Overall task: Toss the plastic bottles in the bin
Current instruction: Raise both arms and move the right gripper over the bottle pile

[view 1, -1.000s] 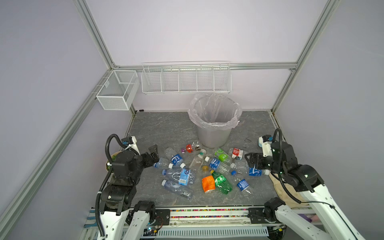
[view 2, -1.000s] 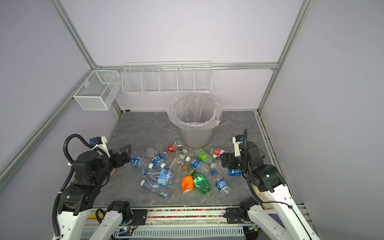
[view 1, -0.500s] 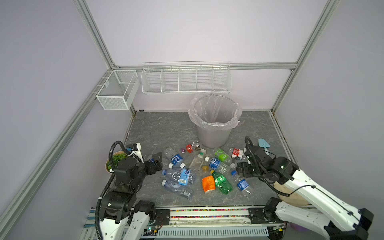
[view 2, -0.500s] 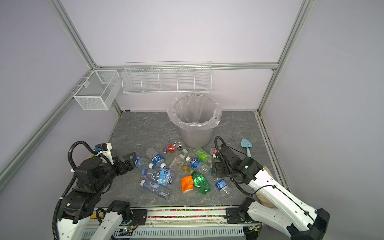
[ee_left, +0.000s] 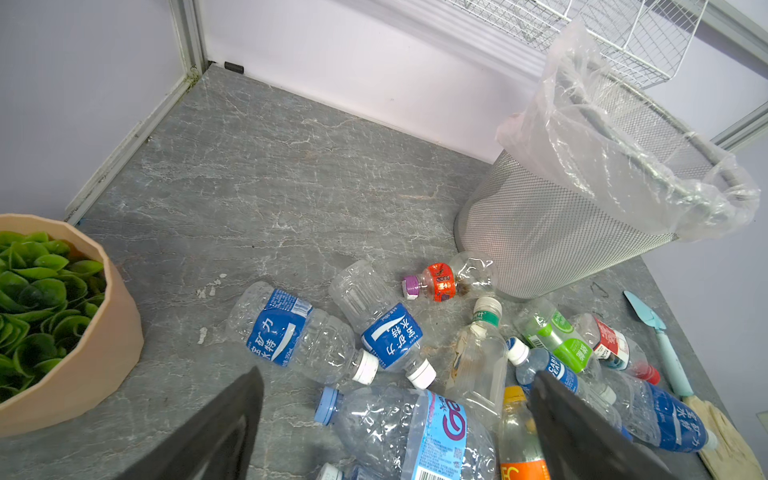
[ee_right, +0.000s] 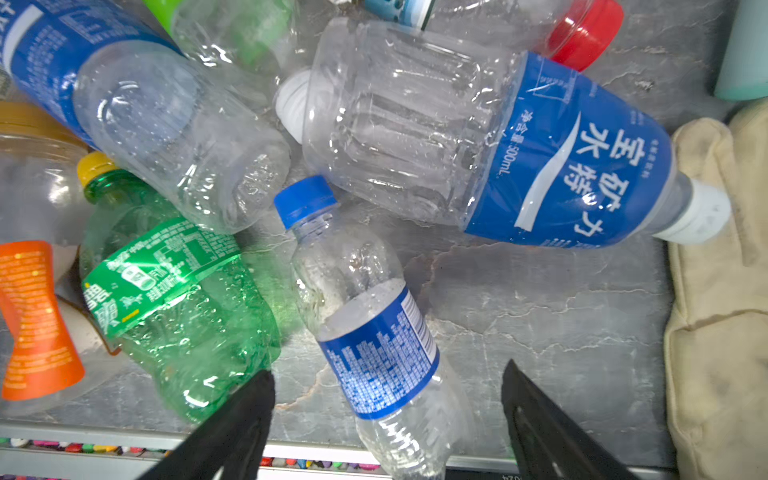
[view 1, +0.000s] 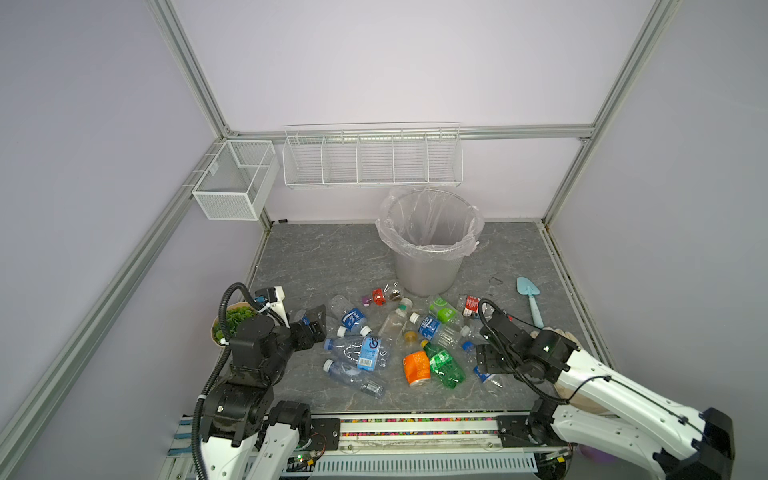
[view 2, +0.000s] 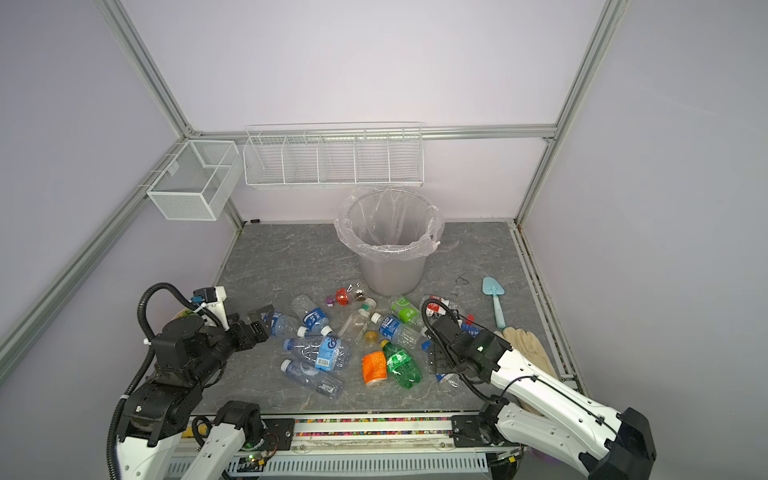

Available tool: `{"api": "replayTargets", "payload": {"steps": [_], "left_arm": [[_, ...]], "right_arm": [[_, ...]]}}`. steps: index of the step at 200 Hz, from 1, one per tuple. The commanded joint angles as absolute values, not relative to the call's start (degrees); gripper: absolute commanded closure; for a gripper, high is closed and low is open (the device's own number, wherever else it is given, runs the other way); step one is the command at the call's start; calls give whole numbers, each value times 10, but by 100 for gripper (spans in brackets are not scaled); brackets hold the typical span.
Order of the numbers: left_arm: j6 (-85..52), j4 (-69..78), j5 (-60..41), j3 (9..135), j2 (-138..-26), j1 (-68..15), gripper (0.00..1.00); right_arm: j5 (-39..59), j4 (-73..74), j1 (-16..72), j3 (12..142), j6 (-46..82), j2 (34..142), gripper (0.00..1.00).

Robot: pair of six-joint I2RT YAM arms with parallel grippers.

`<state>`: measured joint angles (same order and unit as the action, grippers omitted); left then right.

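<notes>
Right claw (ee_right: 386,370) hung wide open over the blue-capped bottle (ee_right: 370,328), close to the front edge of the bench (view 1: 332,257) toward its right corner. It was empty, and no contact showed. That bottle lay flat, its long axis running between the fingers (ee_right: 232,432), slightly skewed, so a straight drop and squeeze looked right. Left claw (view 1: 316,322), equally wide and empty, hovered at the left of the bottles (view 1: 399,340). The bin (view 1: 428,270) stood toward the back edge, well apart.

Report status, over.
Left gripper, right gripper: jaws open, empty. Plastic bottles on tabletop, none seen in bin. Right over blue-capped bottle; glove close by.
</notes>
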<state>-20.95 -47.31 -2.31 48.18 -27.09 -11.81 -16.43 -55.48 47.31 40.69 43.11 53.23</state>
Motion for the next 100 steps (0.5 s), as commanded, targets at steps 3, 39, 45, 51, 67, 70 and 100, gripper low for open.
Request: {"api": "replayTargets", "payload": {"steps": [3, 39, 45, 51, 67, 70, 100], "left_arm": [[-211, -474, -37, 474, -279, -121, 1], [-213, -476, -38, 474, -277, -121, 1], [-214, -478, -35, 475, -274, -121, 1], [-215, -479, -35, 474, -271, -122, 1], [-219, -481, -33, 474, -261, -127, 1], [-219, -481, -31, 473, -259, -129, 1], [-221, -483, -23, 475, -258, -141, 1]], "right_arm": [[-152, -523, 477, 398, 443, 553, 12], [-144, -481, 476, 403, 414, 618, 12], [-143, -478, 476, 409, 409, 634, 12], [-140, -477, 476, 415, 403, 652, 11], [-136, -477, 476, 430, 391, 694, 12], [-135, -477, 477, 432, 389, 701, 12], [-131, -467, 477, 436, 387, 747, 12]]}}
